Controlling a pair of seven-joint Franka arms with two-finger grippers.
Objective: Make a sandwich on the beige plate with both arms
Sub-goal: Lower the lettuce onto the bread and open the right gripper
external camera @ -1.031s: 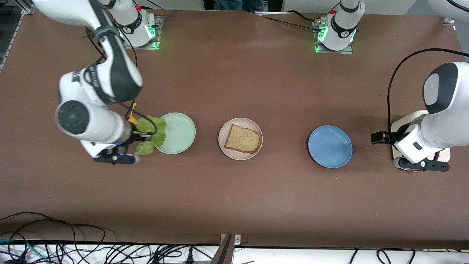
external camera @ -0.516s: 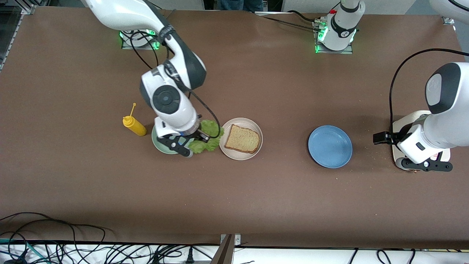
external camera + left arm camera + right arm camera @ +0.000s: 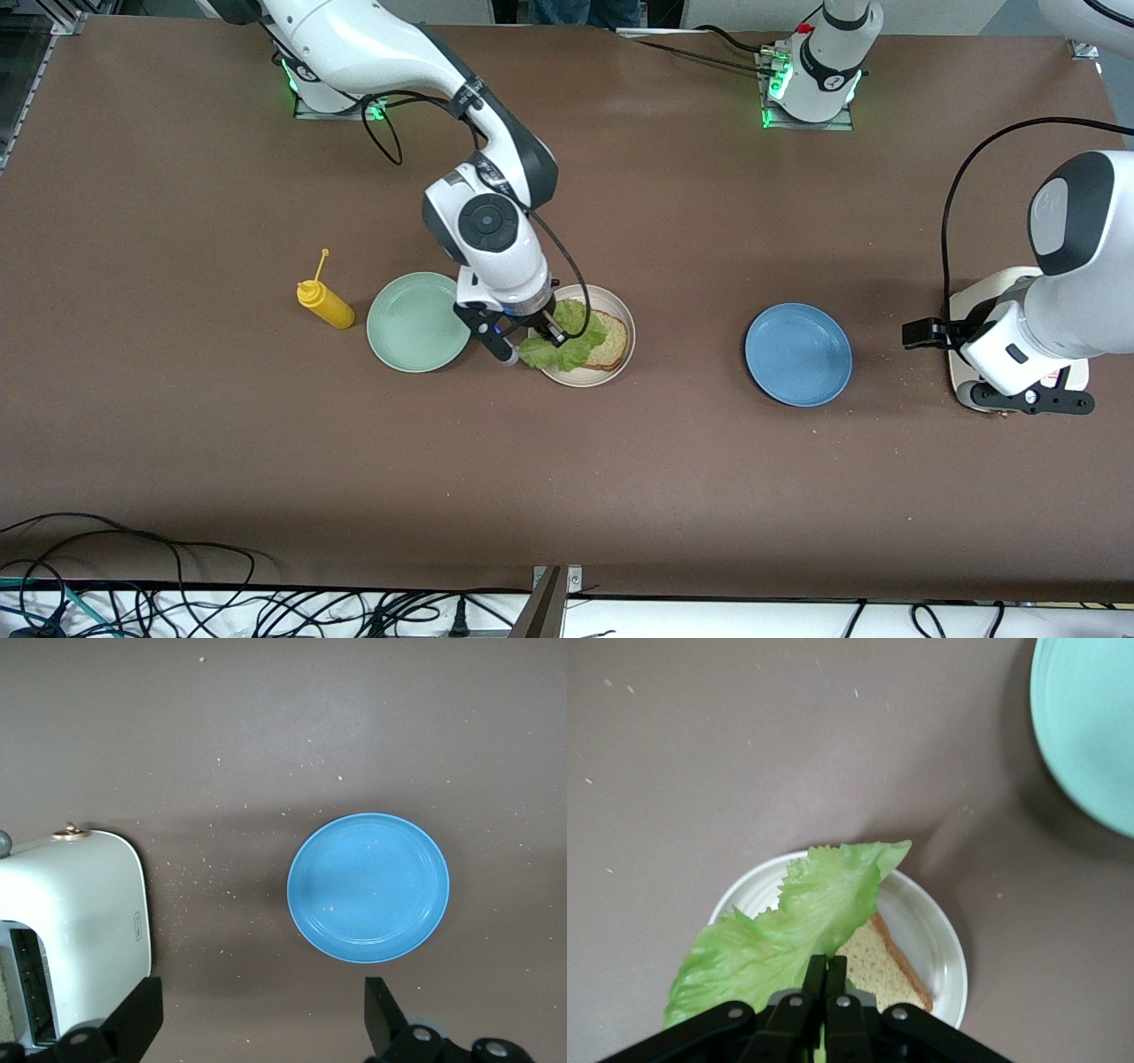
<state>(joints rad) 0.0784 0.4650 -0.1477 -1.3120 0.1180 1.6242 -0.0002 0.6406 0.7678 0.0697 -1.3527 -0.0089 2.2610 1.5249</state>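
Observation:
A tan bread slice (image 3: 611,341) (image 3: 884,964) lies on the beige plate (image 3: 620,306) (image 3: 935,939) at mid-table. My right gripper (image 3: 547,332) (image 3: 826,964) hangs over that plate, shut on a ruffled green lettuce leaf (image 3: 567,341) (image 3: 806,917) that drapes over part of the bread. My left gripper (image 3: 1019,390) (image 3: 261,1019) waits, open and holding nothing, over the table beside a white toaster (image 3: 974,292) (image 3: 75,912) at the left arm's end.
A mint green plate (image 3: 418,321) (image 3: 1090,726) sits beside the beige one toward the right arm's end, with a yellow squeeze bottle (image 3: 324,304) past it. A blue plate (image 3: 798,354) (image 3: 368,887) lies between the beige plate and the toaster. Crumbs dot the table.
My right gripper has carried the lettuce from the mint green plate across to over the beige plate, uncovering the yellow bottle. The left arm has barely moved.

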